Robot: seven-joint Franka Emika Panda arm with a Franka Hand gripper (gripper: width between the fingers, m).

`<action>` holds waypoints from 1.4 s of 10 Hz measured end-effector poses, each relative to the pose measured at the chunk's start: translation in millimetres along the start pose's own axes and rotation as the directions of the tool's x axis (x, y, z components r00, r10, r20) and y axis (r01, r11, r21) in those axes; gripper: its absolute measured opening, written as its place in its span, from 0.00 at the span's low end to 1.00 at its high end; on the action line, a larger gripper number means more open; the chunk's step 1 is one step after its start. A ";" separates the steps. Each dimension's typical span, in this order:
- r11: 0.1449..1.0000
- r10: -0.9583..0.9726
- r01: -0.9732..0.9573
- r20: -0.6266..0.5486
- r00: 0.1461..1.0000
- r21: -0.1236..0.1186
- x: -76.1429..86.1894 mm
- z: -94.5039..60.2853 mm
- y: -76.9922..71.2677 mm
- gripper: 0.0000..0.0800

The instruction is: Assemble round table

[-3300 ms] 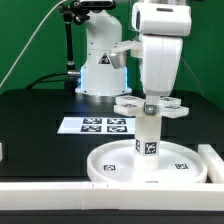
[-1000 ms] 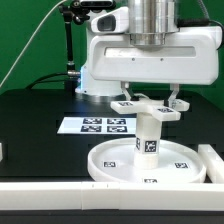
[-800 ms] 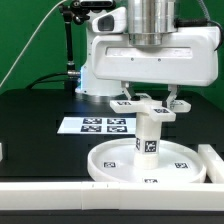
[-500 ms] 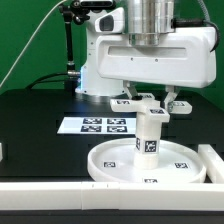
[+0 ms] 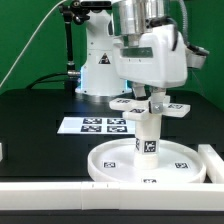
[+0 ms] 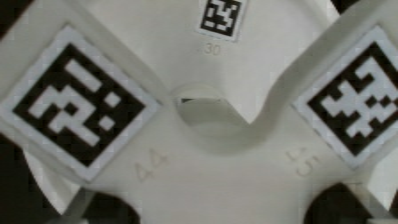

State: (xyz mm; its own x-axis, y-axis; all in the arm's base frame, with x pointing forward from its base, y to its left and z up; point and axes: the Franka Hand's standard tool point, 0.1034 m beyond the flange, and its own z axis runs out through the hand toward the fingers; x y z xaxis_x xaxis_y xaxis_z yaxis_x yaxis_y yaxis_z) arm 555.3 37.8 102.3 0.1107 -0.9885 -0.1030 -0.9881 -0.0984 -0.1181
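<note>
The large round disc [image 5: 150, 166] lies flat at the front of the table. The short thick leg [image 5: 148, 134] stands upright on its middle. The cross-shaped base [image 5: 151, 104] sits on top of the leg, its tagged arms spread out. My gripper [image 5: 151, 96] comes straight down onto the base's centre and is shut on it. In the wrist view the base [image 6: 214, 110] fills the picture, and my dark fingers [image 6: 93, 206] press its sides, with my gripper [image 6: 222, 212] over its middle part.
The marker board [image 5: 95, 125] lies flat behind and to the exterior view's left of the disc. The white border frame [image 5: 212, 160] runs along the exterior view's right and the front edge. The arm's base [image 5: 97, 60] stands at the back.
My wrist has turned about its vertical axis, from facing the camera broadside to an angled stance. The base's arms have turned with it on top of the leg.
</note>
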 end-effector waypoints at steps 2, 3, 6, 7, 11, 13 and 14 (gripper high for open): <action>0.986 0.163 -0.163 0.011 0.987 0.012 0.5 0.0 -0.5 0.57; 0.968 0.249 -0.250 0.022 0.968 0.013 1.0 -0.1 -0.6 0.57; 0.963 0.268 -0.268 0.026 0.963 0.012 -0.3 0.6 -0.4 0.76; 0.977 0.211 -0.211 0.035 0.977 -0.003 -2.1 -3.1 -0.9 0.76; 0.984 0.177 -0.177 0.067 0.982 0.002 -8.7 -21.6 -9.0 0.81; 0.989 0.151 -0.151 0.067 0.986 0.001 -9.6 -19.6 -8.1 0.81; 1.000 0.003 -0.002 0.048 0.999 -0.017 -12.0 -16.1 -5.0 0.81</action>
State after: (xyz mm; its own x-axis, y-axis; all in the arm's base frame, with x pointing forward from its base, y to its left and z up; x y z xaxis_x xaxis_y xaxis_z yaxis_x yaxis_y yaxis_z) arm 557.2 48.3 120.0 0.1130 -0.9822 -0.1501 -0.9900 -0.0984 -0.1013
